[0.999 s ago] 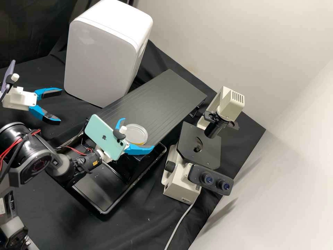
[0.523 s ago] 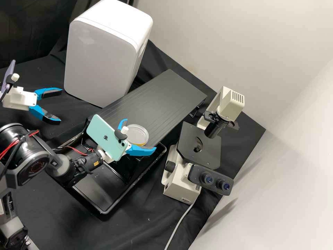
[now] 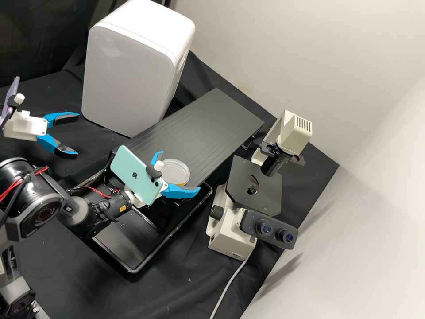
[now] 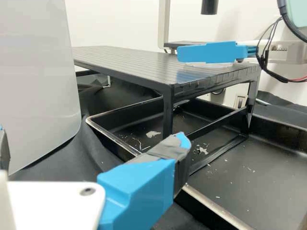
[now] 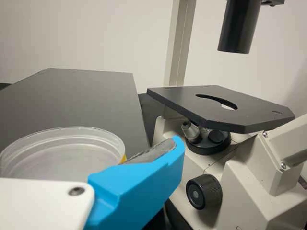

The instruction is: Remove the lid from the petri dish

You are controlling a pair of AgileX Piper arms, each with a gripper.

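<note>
The clear petri dish (image 3: 175, 171) with its lid on and a yellow mark on its side sits at the near end of the black ribbed platform (image 3: 208, 124). My right gripper (image 3: 177, 173) is open, one blue finger on each side of the dish; whether they touch it I cannot tell. In the right wrist view the dish (image 5: 57, 151) lies close beside one blue finger (image 5: 144, 177). My left gripper (image 3: 76, 135) hangs open and empty over the black cloth at the far left, well away from the dish. Its wrist view shows the platform (image 4: 144, 64) and the right arm's finger (image 4: 211, 51) above it.
A tall white box (image 3: 137, 62) stands behind the platform. A microscope (image 3: 261, 195) is just right of the dish, its black stage (image 5: 220, 108) close to the right gripper. A shallow black tray (image 3: 133, 254) lies under the platform's near end.
The right gripper has slid slightly forward along the dish between the earliest frame and now. The left arm has kept still.
</note>
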